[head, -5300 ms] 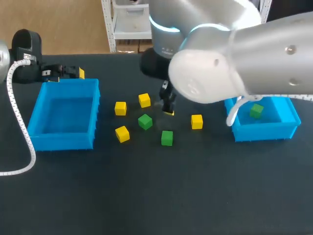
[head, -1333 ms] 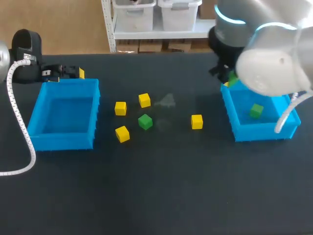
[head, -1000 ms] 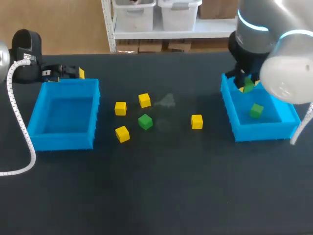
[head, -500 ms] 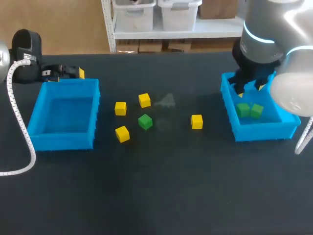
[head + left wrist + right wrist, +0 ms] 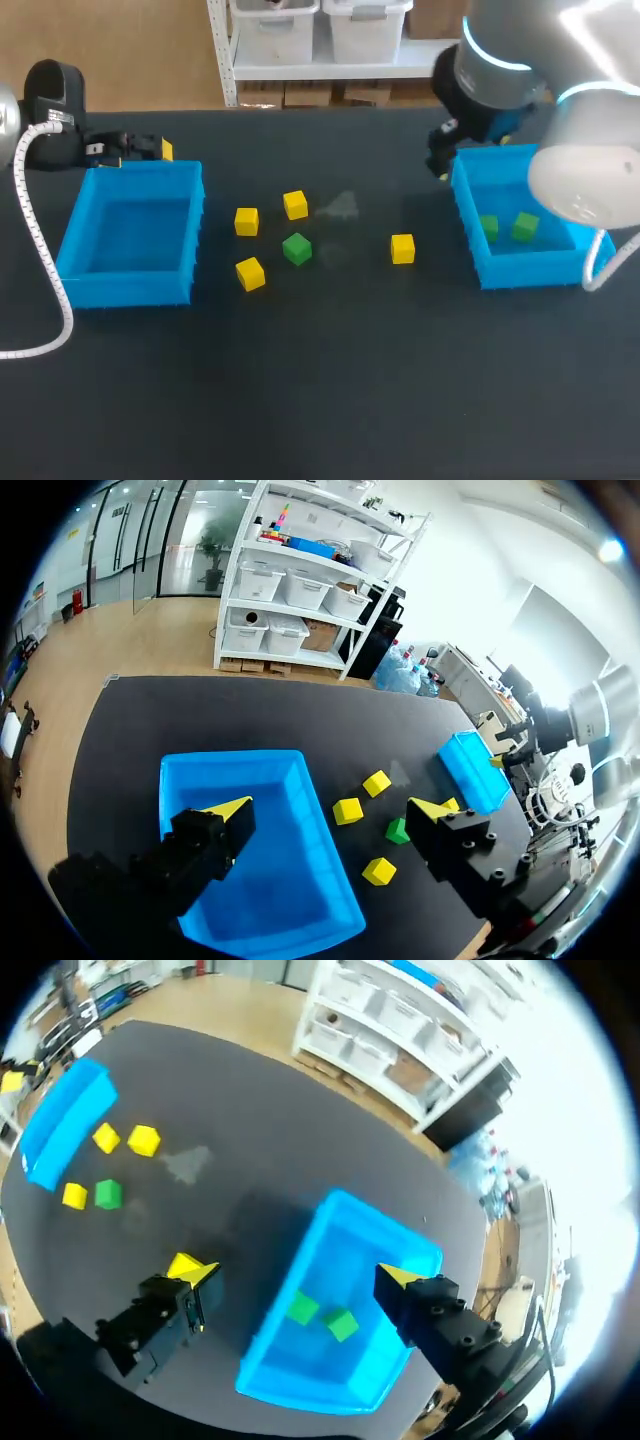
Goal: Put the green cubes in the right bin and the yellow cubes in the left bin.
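Right arm (image 5: 560, 60): it comes in from the right edge of the tabletop (image 5: 320, 380) and ends above the far left corner of the right bin (image 5: 530, 268).
Right jaws: they stand apart, as my right wrist view shows clearly. One finger hangs over the bare tabletop just beside the bin's left wall, and the other hangs over the inside of the bin.
Left arm (image 5: 55, 90): it is at the far left corner of the tabletop, just behind the far wall of the left bin (image 5: 125, 290).
Left jaws: they also stand apart, well above the tabletop, with the left bin under and ahead of them in my left wrist view.
Green cubes in the bin (image 5: 489, 226): there are two on the floor of the right bin, side by side. They are very close, but I think they do not touch.
Loose green cube (image 5: 296, 248): it lies in the middle of the tabletop, between the two bins.
Yellow cubes (image 5: 246, 221): there are four, all on the tabletop.
- Three are around the loose green cube, on the side of the left bin. The far yellow cube (image 5: 294, 204) is behind it and the near yellow cube (image 5: 249, 272) is in front of it, to the left.
- The lone yellow cube (image 5: 402, 248) lies apart, between the loose green cube and the right bin.
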{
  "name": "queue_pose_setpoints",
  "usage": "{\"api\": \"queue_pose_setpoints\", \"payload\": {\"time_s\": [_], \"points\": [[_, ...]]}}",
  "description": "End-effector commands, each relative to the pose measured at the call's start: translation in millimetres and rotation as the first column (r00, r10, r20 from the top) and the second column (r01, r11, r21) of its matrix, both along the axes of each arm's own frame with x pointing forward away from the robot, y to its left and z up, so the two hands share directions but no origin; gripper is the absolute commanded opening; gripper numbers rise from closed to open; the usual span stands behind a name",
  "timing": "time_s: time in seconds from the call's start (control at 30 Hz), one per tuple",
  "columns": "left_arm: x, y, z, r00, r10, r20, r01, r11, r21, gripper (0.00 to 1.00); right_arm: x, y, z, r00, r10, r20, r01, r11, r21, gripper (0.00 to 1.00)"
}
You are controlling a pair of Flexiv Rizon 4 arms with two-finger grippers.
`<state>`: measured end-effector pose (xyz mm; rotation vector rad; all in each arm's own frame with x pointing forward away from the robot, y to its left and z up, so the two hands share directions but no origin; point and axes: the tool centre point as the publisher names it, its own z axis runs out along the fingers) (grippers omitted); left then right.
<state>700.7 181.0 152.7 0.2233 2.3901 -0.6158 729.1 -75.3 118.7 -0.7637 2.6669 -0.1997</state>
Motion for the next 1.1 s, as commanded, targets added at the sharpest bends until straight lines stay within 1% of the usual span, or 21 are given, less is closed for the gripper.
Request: {"api": "queue_pose_setpoints", "payload": {"time_s": [0.03, 0.17, 0.27, 0.5, 0.6, 0.8, 1.1], "points": [[-0.3, 2.0, -1.7, 1.0, -0.005, 0.006, 0.005, 1.0, -0.008, 1.0, 14.0, 29.1, 4.8, 0.999, 0.045, -0.02, -0.046, 0.999, -0.02, 1.0], [-0.3, 2.0, -1.7, 1.0, -0.005, 0.006, 0.005, 1.0, -0.008, 1.0, 19.4, 60.0, 7.1, 0.992, 0.126, -0.03, -0.127, 0.992, -0.026, 1.0], [-0.3, 2.0, -1.7, 1.0, -0.005, 0.006, 0.005, 1.0, -0.008, 1.0, 23.3, 81.7, 6.9, 0.984, 0.175, -0.036, -0.176, 0.984, -0.015, 1.0], [-0.3, 2.0, -1.7, 1.0, -0.005, 0.006, 0.005, 1.0, -0.008, 1.0, 29.1, 134.9, 7.0, 0.958, 0.282, -0.05, -0.282, 0.959, 0.015, 1.0], [-0.3, 2.0, -1.7, 1.0, -0.005, 0.006, 0.005, 1.0, -0.008, 1.0, 27.3, 153.5, 2.4, 0.943, 0.325, -0.073, -0.324, 0.946, 0.024, 1.0], [-0.3, 2.0, -1.7, 1.0, -0.005, 0.006, 0.005, 1.0, -0.008, 1.0, 21.4, 177.0, -14.2, 0.92, 0.374, -0.121, -0.373, 0.927, 0.031, 1.0], [-0.3, 2.0, -1.7, 1.0, -0.005, 0.006, 0.005, 1.0, -0.008, 1.0, 5.7, 204.3, -35.4, 0.884, 0.432, -0.18, -0.429, 0.902, 0.053, 1.0]]}}
